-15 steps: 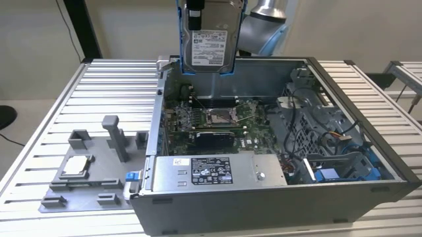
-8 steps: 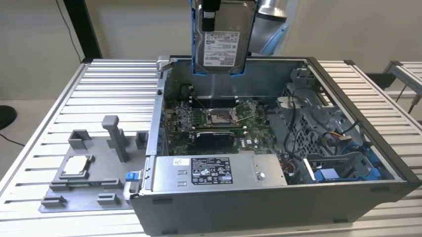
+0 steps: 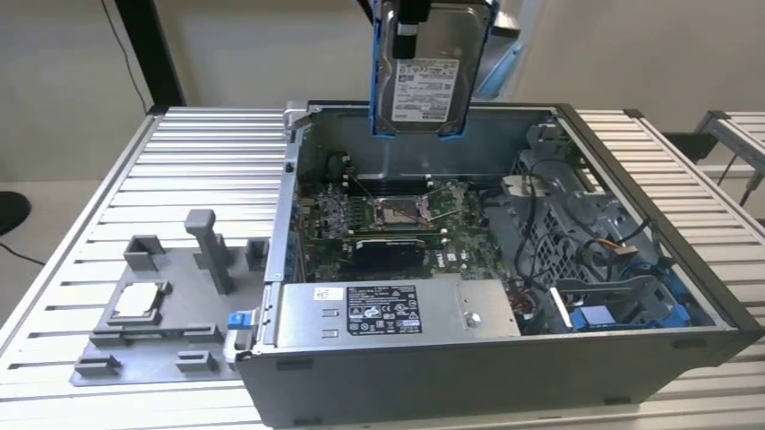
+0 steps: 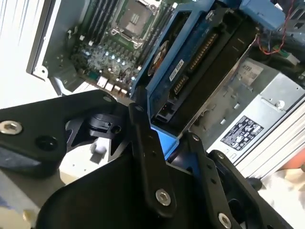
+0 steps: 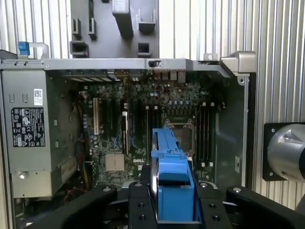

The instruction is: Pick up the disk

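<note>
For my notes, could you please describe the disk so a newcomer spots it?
Start at the open case on the table. Above it, the gripper holds the disk upright: silver with a white label and blue frame, unlike the black-labelled box inside.

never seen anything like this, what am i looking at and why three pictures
This is a robot arm working on a computer. The exterior view comes from a camera off the arm; both wrist views come from cameras riding near its wrist, behind its black tool. On a ribbed metal table lies an open computer case, motherboard exposed, with a grey fixture tray beside it on the exterior view's left. The tool is shut on the disk, a silver hard drive in a blue frame, held above the case.
</note>
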Robot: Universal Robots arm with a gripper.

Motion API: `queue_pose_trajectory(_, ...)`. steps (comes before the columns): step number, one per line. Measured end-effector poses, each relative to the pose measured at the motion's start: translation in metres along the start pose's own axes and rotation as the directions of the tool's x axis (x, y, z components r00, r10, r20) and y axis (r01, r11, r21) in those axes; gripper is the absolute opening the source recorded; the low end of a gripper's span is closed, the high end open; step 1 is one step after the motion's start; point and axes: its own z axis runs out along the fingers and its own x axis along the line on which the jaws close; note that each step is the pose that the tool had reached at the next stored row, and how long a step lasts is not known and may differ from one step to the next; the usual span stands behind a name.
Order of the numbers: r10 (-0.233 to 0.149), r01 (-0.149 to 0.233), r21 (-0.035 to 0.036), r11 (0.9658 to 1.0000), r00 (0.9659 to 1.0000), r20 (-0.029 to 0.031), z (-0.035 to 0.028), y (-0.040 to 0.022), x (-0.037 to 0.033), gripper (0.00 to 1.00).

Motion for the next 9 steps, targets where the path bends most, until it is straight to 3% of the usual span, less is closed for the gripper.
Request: queue_pose_trajectory(9, 0.000, 0.000, 0.0000, 1.0000, 1.0000, 0.0000, 0.0019, -0.0277, -0.0006, 0.00)
